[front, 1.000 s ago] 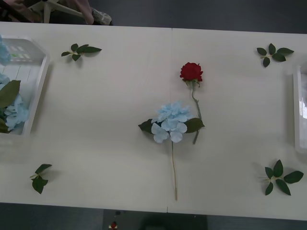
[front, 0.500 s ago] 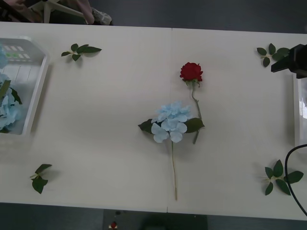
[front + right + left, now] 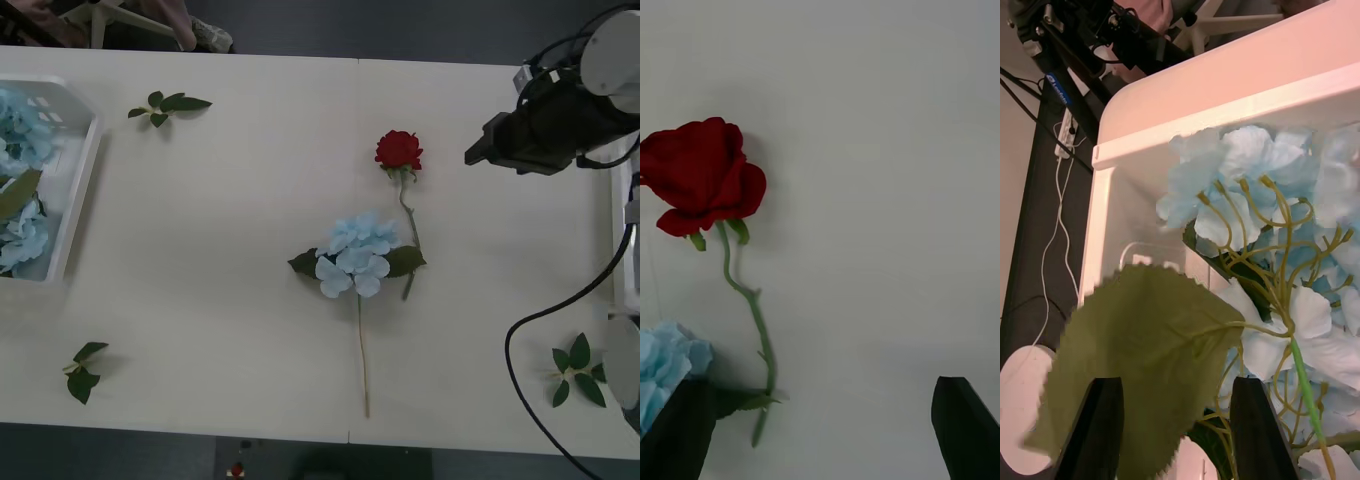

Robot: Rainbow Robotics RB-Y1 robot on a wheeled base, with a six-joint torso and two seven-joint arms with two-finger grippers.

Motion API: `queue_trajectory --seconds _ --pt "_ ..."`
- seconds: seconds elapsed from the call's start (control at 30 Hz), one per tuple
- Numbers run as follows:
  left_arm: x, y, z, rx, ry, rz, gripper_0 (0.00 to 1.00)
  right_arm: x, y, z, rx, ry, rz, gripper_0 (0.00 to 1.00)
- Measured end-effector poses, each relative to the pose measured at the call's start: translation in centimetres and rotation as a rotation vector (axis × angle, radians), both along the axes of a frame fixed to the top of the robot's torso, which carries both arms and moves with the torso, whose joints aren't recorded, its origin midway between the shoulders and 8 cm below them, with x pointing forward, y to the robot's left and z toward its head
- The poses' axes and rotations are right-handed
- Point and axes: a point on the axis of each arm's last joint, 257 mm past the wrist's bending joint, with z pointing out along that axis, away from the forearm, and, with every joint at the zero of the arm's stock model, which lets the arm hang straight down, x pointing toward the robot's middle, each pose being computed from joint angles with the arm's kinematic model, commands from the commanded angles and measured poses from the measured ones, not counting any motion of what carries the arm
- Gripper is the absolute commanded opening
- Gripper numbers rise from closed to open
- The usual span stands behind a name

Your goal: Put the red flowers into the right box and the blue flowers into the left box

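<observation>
Right gripper spread wide near the red rose; left gripper open over blue flowers in left box.

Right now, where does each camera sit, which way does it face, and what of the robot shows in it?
Front: above the arms, looking down at the table; the right arm reaches in over it.
Right wrist: on the right arm, facing down at the rose; the right gripper is open.
Left wrist: on the left arm, over the left box of blue flowers; the left gripper is open.
Shared: front and right wrist show the rose.
</observation>
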Motion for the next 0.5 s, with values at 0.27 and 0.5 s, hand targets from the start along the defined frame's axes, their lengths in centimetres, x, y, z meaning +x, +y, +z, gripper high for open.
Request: queue_trajectory --seconds 0.27,0.5 --pt "0.3 -1.0 -0.3 -0.061 -0.014 -0.012 0.60 1.5 6.2 -2.0 -0.012 -0.045 0.011 0.83" --pt "-0.5 -6.3 0.2 -0.222 0.044 -0.070 0.80 2.9 8.7 -5.5 -0.052 -0.077 0.011 0.83"
